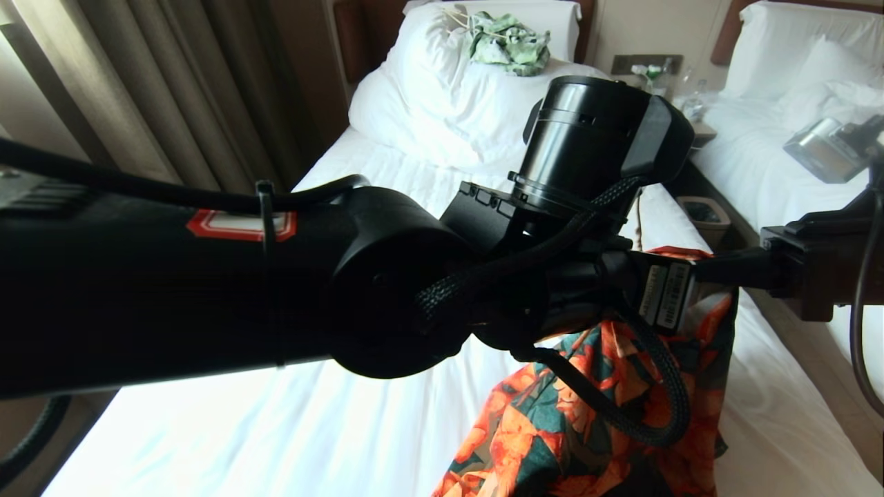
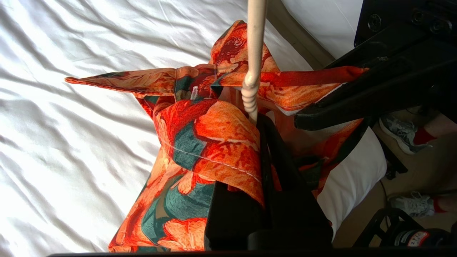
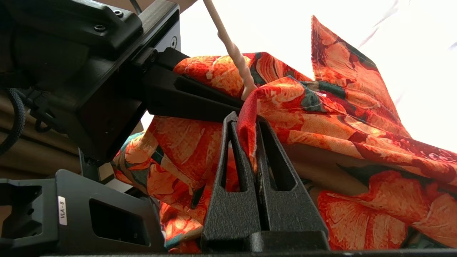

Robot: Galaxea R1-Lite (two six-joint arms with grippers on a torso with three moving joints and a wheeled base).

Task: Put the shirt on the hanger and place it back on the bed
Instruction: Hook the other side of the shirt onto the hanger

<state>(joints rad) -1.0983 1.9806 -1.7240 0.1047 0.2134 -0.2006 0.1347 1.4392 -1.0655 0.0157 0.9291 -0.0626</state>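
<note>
We see the right gripper (image 3: 249,123) closed tight on a fold of the shirt (image 3: 357,121), the cloth pinched between its two fingers. The left gripper (image 2: 262,123) is closed too, clamped on the shirt where the hanger (image 2: 254,53) ends; whether it also grips the hanger we cannot tell. The shirt hangs lifted above the bed (image 1: 276,428), draping down toward the sheet.

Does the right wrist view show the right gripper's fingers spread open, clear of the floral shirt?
No, the right gripper is shut, pinching a fold of the floral shirt between its fingers.
</note>
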